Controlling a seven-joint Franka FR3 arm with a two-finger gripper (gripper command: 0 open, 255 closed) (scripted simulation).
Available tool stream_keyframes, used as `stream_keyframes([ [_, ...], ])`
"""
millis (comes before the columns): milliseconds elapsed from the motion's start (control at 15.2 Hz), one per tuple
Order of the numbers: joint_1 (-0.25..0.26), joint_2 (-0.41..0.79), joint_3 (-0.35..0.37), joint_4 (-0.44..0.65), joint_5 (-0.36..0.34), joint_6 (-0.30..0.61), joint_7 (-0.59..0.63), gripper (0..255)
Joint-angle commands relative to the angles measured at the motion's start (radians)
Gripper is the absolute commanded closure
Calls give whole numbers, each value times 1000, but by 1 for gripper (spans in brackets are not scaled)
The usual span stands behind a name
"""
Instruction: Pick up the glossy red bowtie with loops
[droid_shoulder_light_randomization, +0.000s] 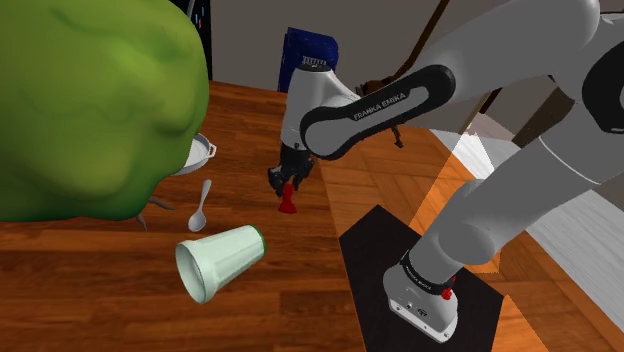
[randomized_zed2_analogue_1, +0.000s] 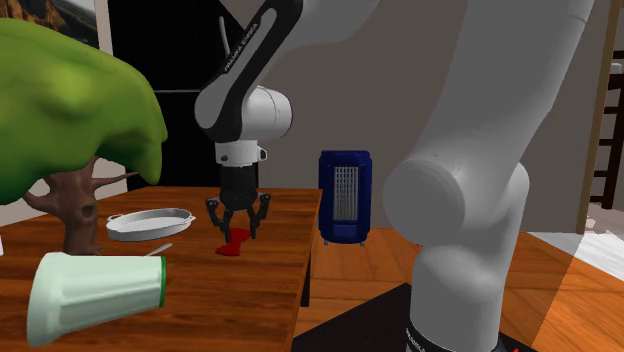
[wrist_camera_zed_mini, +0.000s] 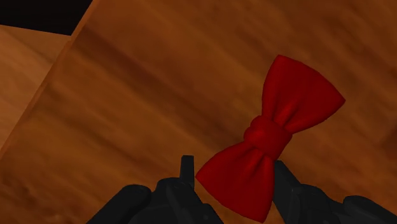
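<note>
Bowtie (wrist_camera_zed_mini: 273, 149), red, is lying flat on the wooden tabletop (wrist_camera_zed_mini: 140, 95), nearer its right edge in the second exterior view. Gripper (randomized_zed2_analogue_1: 238, 228) is hanging just above it, fingers (wrist_camera_zed_mini: 186, 170) standing wide apart, one lobe sitting between them, unclamped.

A wooden table (randomized_zed2_analogue_1: 285, 230) with a warm reddish-brown grain stands on a parquet floor (randomized_zed2_analogue_1: 365, 270) of much the same tone. A dark blue boxy unit (randomized_zed2_analogue_1: 345, 198) with a pale grille (perhaps a heater) sits on the floor just beside the table's end. Behind rises a plain grey wall (randomized_zed2_analogue_1: 350, 80) — a black area (randomized_zed2_analogue_1: 150, 60) lies to its left in the second exterior view — and brown ladder-like rungs (randomized_zed2_analogue_1: 610, 130) show at that view's right edge.
</note>
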Motion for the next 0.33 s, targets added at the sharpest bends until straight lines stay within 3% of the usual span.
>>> stream_keyframes([
  [0, 1, -23, -4, 12, 6, -35, -5, 255],
  [264, 3, -44, -7, 25, 10, -69, -9, 255],
])
